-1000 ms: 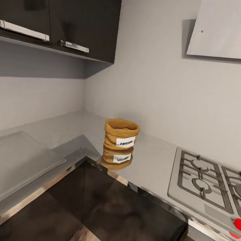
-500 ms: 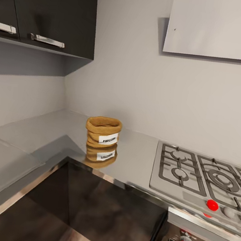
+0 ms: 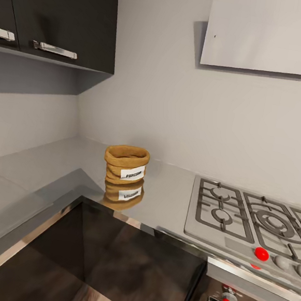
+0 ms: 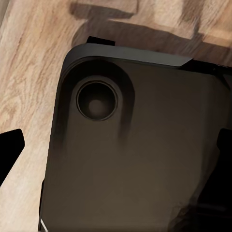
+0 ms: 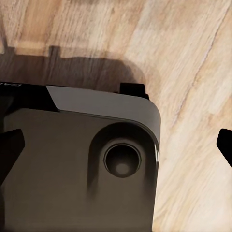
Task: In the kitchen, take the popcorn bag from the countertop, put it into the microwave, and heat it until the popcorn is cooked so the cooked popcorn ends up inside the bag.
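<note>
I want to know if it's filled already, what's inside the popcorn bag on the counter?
The popcorn bag stands upright on the countertop, rim rolled down and mouth open. From the head view only the inner rim shows; its front wall hides whatever lies inside.

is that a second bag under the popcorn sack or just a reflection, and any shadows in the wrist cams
Head view: just a mirror image; the tan cloth popcorn bag reflects in the glossy grey countertop. Left wrist view: a dark shadow falls on the pale wooden floor. Right wrist view: a similar shadow band crosses the floor.
</note>
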Available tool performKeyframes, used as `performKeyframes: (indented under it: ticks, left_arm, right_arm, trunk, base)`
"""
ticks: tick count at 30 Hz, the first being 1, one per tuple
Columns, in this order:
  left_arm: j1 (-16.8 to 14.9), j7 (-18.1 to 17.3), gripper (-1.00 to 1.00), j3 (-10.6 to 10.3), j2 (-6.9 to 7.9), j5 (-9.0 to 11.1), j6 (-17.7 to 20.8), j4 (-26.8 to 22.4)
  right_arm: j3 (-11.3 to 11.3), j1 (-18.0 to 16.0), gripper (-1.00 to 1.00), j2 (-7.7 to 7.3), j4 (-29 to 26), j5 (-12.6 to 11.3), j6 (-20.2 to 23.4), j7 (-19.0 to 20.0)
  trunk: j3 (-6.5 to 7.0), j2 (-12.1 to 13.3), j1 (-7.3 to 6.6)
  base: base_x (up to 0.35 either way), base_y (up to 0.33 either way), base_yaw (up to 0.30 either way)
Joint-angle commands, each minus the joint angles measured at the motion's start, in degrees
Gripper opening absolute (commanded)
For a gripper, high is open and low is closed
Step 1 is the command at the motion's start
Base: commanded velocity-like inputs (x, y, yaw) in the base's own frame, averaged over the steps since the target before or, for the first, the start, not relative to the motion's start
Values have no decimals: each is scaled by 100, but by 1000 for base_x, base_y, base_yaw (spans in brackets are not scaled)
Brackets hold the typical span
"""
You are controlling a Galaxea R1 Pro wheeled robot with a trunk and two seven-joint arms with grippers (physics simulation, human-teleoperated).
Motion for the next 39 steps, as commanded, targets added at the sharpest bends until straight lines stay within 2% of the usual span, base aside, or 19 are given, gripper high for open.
performKeyframes:
  ticks: [1,11,17,23,26,39]
  left_arm:
    - [2,4,100,11,1,28,-9,-4]
    - [2,-5,100,0,7,28,-9,0]
    - [2,18,100,36,-4,56,-9,-36]
    - [2,30,100,44,-19,278,-9,-35]
    - [2,30,100,45,-19,315,-15,-37]
    - [2,31,100,37,-25,327,-17,-38]
  right_arm:
    - [-49,-7,100,-4,19,43,-29,11]
    - [-46,-7,100,-4,19,47,-46,10]
    - [-48,-7,100,-4,19,47,-46,10]
    - [-48,-7,100,-4,19,47,-59,10]
    - [-48,-6,100,-3,19,41,-63,10]
    - [-43,-7,100,-4,19,46,-32,10]
  trunk:
    - [-5,-3,0]
    - [-5,-3,0]
    - [-5,-3,0]
    - [-5,-3,0]
    - [-5,-3,0]
    - [229,519,-286]
  base:
    - [71,-34,0]
    - [208,-153,0]
    - [33,-24,0]
    - [1,0,0]
    - [0,0,0]
    - [0,0,0]
